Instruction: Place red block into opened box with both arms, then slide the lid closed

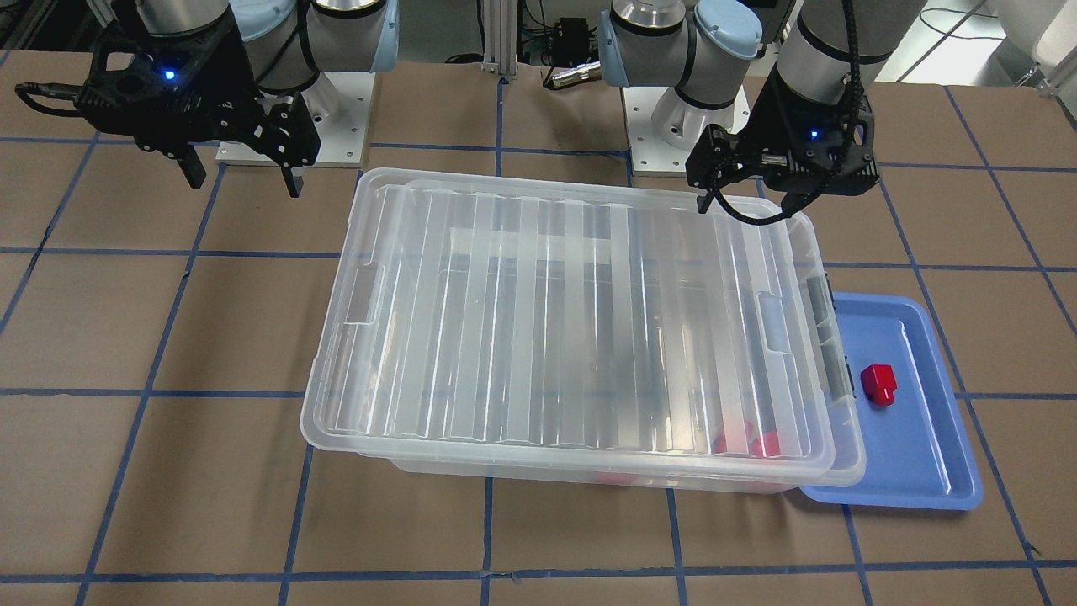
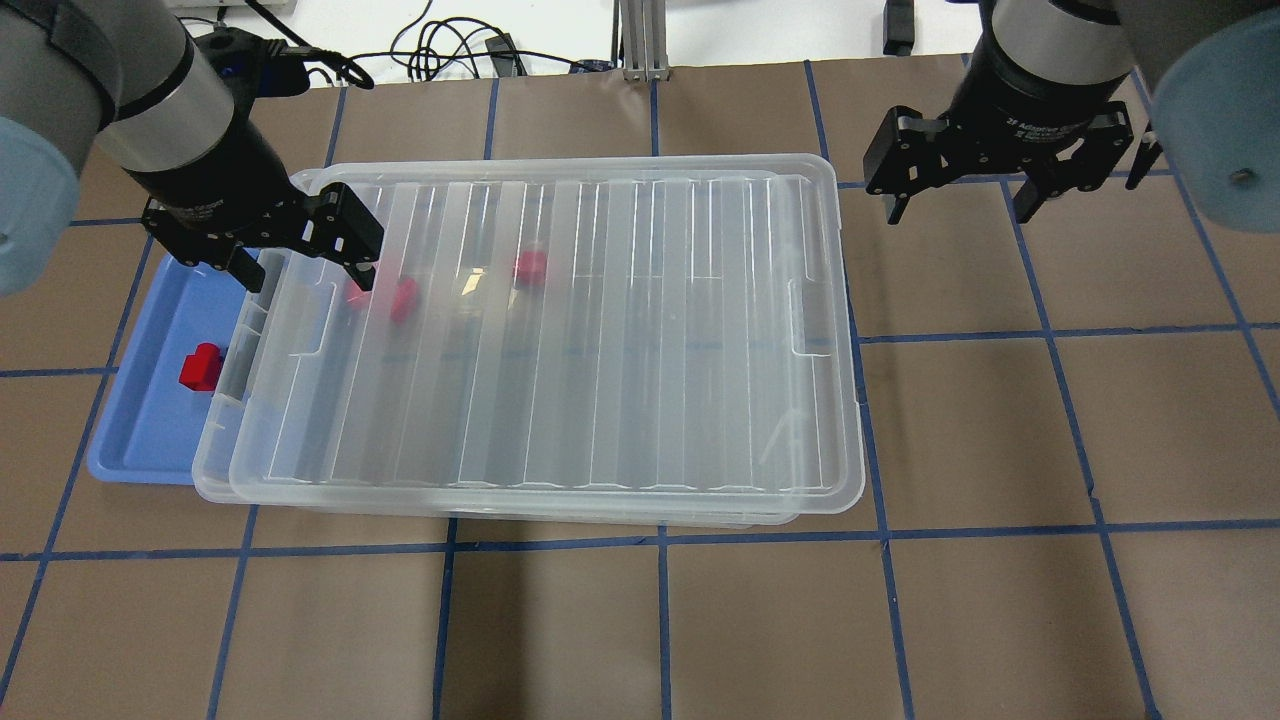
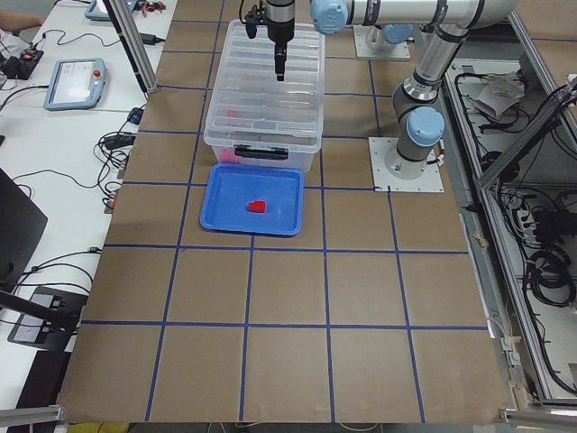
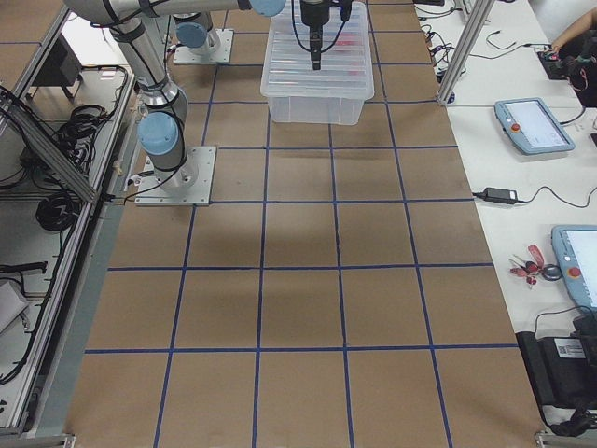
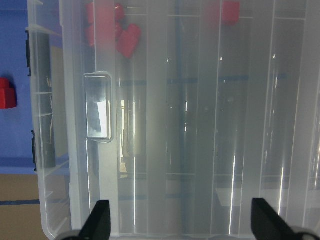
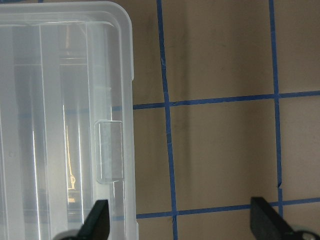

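A red block [image 1: 878, 383] [image 2: 201, 366] [image 5: 7, 93] lies on the blue tray [image 1: 925, 446] beside the box's left end. The clear box [image 2: 212, 450] carries its ribbed lid [image 1: 547, 320] [image 2: 600, 330], which is shifted a little toward the robot's right, so a narrow strip at the box's left end stays uncovered. Other red pieces [image 2: 401, 297] [image 5: 128, 41] show blurred through the lid. My left gripper [image 2: 303, 270] [image 1: 747, 206] [image 5: 181, 222] hangs open over the lid's left end. My right gripper [image 2: 960, 208] [image 1: 244, 181] [image 6: 181, 222] hangs open above the table just past the lid's right end. Both hold nothing.
The blue tray [image 2: 140, 420] [image 3: 230, 216] is right beside the box's left end. Brown table paper with a blue tape grid surrounds the box. Both arm bases stand behind it [image 1: 673, 135]. Tablets and cables lie on side tables [image 3: 77, 83].
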Robot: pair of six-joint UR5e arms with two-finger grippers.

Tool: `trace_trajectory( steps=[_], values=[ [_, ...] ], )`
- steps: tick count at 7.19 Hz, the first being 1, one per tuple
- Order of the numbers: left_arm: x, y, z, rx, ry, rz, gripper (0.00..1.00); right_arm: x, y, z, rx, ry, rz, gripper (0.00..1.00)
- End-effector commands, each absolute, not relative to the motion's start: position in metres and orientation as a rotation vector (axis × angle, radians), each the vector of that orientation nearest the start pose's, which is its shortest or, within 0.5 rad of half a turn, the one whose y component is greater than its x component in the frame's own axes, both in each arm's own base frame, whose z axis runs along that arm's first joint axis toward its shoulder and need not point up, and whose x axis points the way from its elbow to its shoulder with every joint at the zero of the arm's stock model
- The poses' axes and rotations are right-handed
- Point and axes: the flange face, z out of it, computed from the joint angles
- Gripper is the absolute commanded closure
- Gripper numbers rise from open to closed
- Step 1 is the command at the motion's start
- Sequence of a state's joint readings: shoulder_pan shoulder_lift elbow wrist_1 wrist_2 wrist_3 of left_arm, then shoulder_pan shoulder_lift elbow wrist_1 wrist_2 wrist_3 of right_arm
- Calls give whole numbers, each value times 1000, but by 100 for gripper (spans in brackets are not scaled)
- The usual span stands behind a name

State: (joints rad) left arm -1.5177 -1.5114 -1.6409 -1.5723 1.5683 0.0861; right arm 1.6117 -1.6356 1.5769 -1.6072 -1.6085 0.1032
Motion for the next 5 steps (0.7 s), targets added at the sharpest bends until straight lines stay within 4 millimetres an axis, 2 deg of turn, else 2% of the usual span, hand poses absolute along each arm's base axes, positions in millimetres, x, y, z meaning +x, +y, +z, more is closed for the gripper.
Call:
trace_trajectory(
  steps=[1,3,4,5],
  values=[
    [-108,-472,484,60,3154,11,0,149,-468,517,105,3167,-143,0],
    [-101,-476,487,51,3142,17,0,153,-484,493,118,3171,-63,0],
    [-92,-478,484,22,3143,31,0,163,-495,471,124,3167,0,0],
    [-79,-479,484,10,3145,28,0,178,-508,438,125,3175,90,1]
  ],
)
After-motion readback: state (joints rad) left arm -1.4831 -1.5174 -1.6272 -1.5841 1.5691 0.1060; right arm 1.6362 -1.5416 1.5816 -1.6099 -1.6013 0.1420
